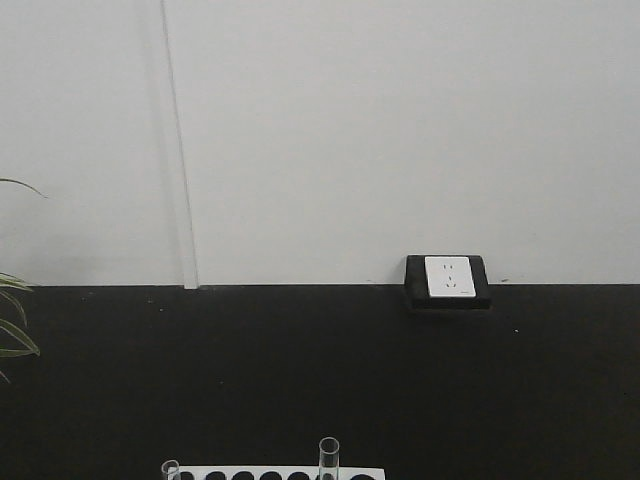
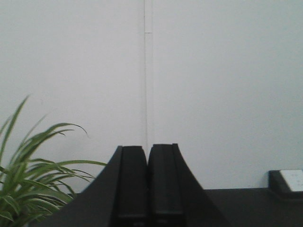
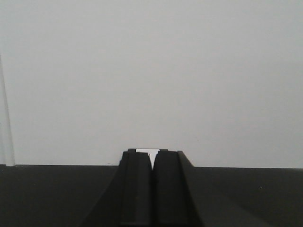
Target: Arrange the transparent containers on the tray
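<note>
left gripper [image 2: 147, 158] and right gripper [image 3: 151, 163] closed on nothing, facing the wall; test tubes [image 1: 329, 456] stand in white rack [image 1: 290, 469] at bottom of frame, tray unseen; first pick judged pending, needing open jaws lowered over a tube.

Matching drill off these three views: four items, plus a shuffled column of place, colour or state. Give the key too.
1. wall socket
2. plant
3. rack
4. left gripper

A. fingers shut, nothing between them
B. bottom edge of the front view, a test tube upright above its holes
C. green, lower left of the left wrist view
D. white face in a black frame

Pairs: 1-D, 2-C, 3-B, 4-A
</note>
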